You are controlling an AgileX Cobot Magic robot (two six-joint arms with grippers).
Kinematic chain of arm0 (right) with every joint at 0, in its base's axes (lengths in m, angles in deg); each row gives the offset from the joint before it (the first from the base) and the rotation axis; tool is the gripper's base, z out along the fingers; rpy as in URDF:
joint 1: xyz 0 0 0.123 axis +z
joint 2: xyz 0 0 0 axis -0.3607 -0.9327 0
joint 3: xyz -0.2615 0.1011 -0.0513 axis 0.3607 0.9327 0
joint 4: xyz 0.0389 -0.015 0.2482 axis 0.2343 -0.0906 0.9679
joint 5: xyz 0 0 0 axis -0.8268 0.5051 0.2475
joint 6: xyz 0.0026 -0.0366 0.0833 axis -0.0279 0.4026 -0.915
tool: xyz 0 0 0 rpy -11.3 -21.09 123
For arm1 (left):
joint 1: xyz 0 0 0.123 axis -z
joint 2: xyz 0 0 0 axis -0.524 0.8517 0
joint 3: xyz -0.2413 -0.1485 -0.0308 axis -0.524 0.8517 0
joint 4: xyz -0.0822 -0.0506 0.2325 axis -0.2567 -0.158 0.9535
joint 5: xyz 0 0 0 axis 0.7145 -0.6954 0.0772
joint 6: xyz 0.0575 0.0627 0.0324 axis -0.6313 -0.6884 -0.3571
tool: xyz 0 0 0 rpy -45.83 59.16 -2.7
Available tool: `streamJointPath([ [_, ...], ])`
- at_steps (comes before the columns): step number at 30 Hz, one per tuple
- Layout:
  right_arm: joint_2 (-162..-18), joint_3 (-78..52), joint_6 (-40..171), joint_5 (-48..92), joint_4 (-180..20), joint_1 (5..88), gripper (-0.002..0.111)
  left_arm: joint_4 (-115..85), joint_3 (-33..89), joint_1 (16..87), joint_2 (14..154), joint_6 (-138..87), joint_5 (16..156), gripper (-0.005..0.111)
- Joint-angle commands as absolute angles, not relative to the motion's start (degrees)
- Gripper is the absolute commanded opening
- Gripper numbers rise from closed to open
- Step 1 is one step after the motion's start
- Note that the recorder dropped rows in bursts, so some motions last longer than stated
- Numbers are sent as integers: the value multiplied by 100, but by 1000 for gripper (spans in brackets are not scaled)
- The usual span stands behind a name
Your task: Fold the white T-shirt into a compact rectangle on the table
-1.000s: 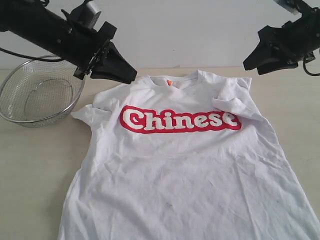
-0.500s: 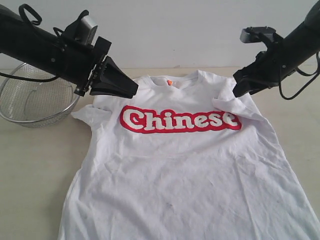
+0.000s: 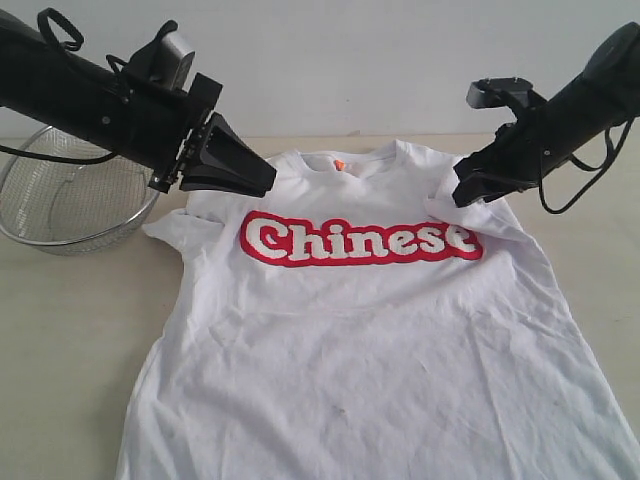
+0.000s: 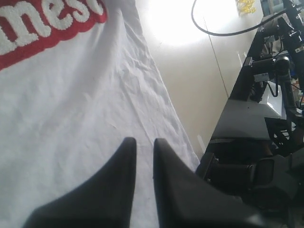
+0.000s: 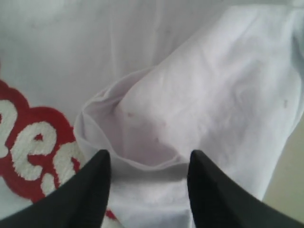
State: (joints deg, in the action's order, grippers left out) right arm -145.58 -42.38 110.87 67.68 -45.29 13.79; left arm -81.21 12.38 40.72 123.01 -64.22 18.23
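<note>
The white T-shirt (image 3: 350, 330) lies face up and wrinkled on the table (image 3: 60, 330), with red-outlined lettering (image 3: 360, 240) across the chest and an orange neck tag (image 3: 339, 164). Its right-hand sleeve (image 3: 475, 215) is folded inward onto the chest. My left gripper (image 3: 268, 182) hovers over the shirt's left shoulder; in the left wrist view (image 4: 144, 141) its jaws are almost together with nothing between them. My right gripper (image 3: 460, 196) is open just above the folded sleeve, whose curled hem (image 5: 142, 164) runs between the fingertips (image 5: 102, 156).
A silver wire-mesh bowl (image 3: 70, 205) stands at the back left, under the left arm. Bare tabletop (image 4: 199, 80) borders the shirt's side. Dark equipment and cables (image 4: 256, 123) sit beyond the table edge. A pale wall rises behind the table.
The right arm has come down and inward from the upper right until its open jaws sit over the folded sleeve. The left gripper dropped slightly at first, then stayed still.
</note>
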Motion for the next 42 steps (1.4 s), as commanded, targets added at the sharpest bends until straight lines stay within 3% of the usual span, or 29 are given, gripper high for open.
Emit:
streamJointPath([
  [1,-14619,-4282,11215,6969,-4359,1371,44,-8145,1263,4059,12235,-6468,1814,13],
  [5,-14619,-4282,11215,7192,-4332,1371,43,-8145,1263,4059,12235,-6468,1814,13],
  [9,-14619,-4282,11215,7523,-4318,1371,3,-8145,1263,4059,12235,-6468,1814,13],
  [10,-14619,-4282,11175,7600,-4318,1371,0,-8132,1263,4059,12235,-6468,1814,13],
  [20,-14457,-4210,11106,8994,-3597,1371,0,-8021,1263,4024,12235,-6468,1980,13],
  [23,-14457,-4070,11112,8816,-3717,1371,10,-8009,1263,4022,12235,-6468,1980,13],
  [27,-14457,-4025,10752,8279,-3693,1371,43,-8010,1263,4022,12235,-6468,1885,13],
  [29,-14457,-4025,10741,8240,-3668,1371,52,-8010,1263,4022,12235,-6479,1842,13],
  [34,-14456,-4025,10934,8083,-3214,1371,51,-8010,1263,4022,12235,-6479,1854,13],
  [38,-14445,-4025,10968,7041,-2844,1526,51,-8010,1263,4022,12235,-6479,1854,13],
  [42,-14459,-4025,10719,5426,-3202,2236,51,-8010,1263,4022,12235,-6479,1854,13],
])
